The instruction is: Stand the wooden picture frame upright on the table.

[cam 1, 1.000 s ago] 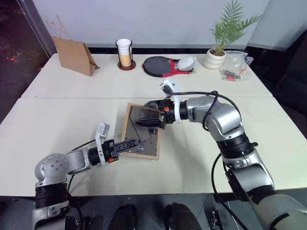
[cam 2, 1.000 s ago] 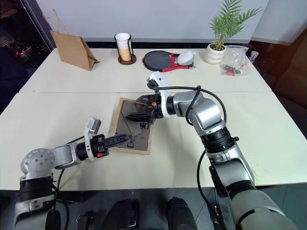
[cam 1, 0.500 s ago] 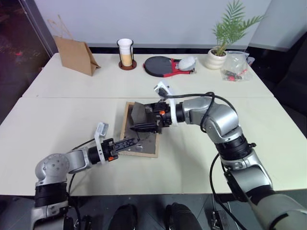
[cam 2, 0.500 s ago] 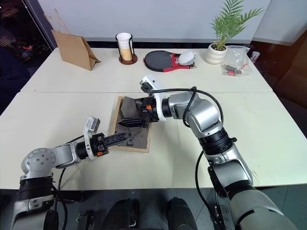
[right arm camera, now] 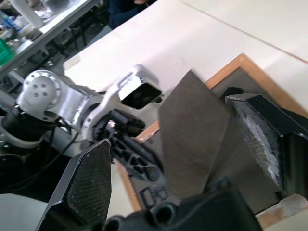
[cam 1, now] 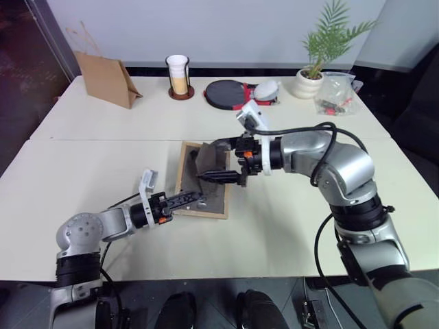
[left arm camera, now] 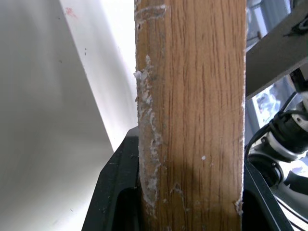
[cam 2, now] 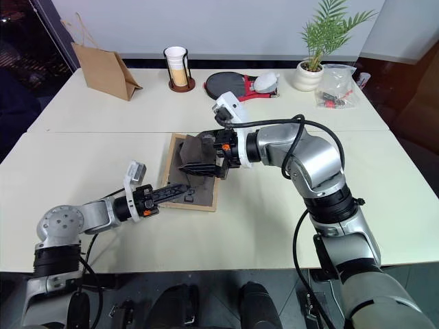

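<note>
The wooden picture frame (cam 1: 203, 179) is held back-up above the tabletop (cam 1: 103, 157), just on the near side of the seam (cam 1: 89, 140) that crosses it and roughly midway between the left and right edges. Its dark grey back panel faces the ceiling, and the fold-out stand (cam 1: 210, 161) is lifted off the panel at an angle, so the prop looks at least partly opened.

The left gripper (cam 1: 194, 197) reaches in level from the near left and is clamped on the frame's near wooden rail; the left wrist view shows the wood grain (left arm camera: 192, 115) wedged tight between the two black fingers (left arm camera: 113, 192). The right gripper (cam 2: 199, 167) hovers over the back panel from the right with its jaws spread wide and nothing between them, one finger (right arm camera: 89, 185) to either side of the raised stand without pinching it.

I'd judge the job about half done: the stand is out and the frame is held, but the frame is flat above the tabletop. It has yet to be tipped up onto its lower edge, settled back on the stand, and let go.
</note>
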You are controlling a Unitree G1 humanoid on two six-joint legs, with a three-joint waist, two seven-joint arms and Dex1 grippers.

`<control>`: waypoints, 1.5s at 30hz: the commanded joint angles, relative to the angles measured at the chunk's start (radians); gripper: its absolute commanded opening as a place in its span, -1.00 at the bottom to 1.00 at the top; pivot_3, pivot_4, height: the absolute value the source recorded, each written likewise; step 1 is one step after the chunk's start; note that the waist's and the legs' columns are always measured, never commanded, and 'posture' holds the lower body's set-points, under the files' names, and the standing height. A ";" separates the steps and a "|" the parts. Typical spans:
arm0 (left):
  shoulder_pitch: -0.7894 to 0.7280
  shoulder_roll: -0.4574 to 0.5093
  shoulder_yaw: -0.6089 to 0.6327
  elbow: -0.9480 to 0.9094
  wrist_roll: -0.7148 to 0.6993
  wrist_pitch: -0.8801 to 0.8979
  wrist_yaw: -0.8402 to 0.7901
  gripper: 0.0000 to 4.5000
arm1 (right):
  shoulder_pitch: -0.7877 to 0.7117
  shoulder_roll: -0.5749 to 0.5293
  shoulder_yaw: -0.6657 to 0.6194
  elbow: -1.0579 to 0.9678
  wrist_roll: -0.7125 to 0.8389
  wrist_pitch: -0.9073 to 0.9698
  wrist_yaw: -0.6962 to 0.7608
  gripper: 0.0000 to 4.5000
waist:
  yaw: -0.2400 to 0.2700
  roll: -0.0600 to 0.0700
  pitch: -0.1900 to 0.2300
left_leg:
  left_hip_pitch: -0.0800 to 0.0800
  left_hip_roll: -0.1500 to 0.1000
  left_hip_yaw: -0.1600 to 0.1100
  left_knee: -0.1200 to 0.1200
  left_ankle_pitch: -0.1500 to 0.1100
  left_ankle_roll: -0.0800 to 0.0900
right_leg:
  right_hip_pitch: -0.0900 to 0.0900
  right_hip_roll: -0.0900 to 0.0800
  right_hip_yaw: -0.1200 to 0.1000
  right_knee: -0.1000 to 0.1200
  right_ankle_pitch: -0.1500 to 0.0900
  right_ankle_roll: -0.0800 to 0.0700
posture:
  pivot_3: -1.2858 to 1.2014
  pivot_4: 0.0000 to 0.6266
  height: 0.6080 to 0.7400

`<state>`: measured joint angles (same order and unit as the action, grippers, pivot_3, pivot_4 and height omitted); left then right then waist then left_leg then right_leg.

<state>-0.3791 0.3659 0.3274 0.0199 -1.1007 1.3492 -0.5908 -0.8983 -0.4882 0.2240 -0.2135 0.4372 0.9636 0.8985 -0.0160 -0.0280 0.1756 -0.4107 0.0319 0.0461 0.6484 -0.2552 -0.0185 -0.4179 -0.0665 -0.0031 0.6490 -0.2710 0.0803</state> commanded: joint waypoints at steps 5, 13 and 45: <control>0.000 -0.011 0.035 -0.094 -0.112 0.026 0.046 -0.55 | 0.046 -0.217 -0.057 -0.004 -0.078 -0.168 0.070 0.99 | 0.004 0.000 0.000 | -0.001 -0.001 0.000 0.000 0.000 0.000 | 0.000 -0.001 0.000 -0.002 0.000 0.000 | 0.03 -0.52 1.00; -0.040 -0.015 0.090 -0.077 -0.289 0.068 0.196 -0.55 | 0.165 -0.398 -0.059 0.071 -0.366 -0.757 0.037 0.99 | 0.002 0.000 0.000 | -0.001 0.000 0.001 0.000 0.000 0.000 | 0.000 0.002 0.000 -0.002 0.000 0.000 | 0.03 -0.52 1.00; 0.142 0.184 -0.131 -0.159 -0.856 -0.218 0.503 -0.55 | -0.044 -0.149 0.158 0.660 -1.227 -1.889 -0.830 -0.47 | -0.001 0.000 0.001 | 0.003 0.000 0.002 0.002 0.006 -0.010 | 0.004 0.005 0.001 0.000 0.000 0.000 | 0.03 -0.52 1.00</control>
<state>-0.2404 0.5136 0.1885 -0.1113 -1.9767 1.1260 -0.0716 -0.9154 -0.6285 0.4102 0.4401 -0.8139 -0.9320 0.0740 -0.0166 -0.0284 0.1763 -0.4077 0.0322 0.0474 0.6505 -0.2490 -0.0284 -0.4140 -0.0615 -0.0020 0.6492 -0.2710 0.0807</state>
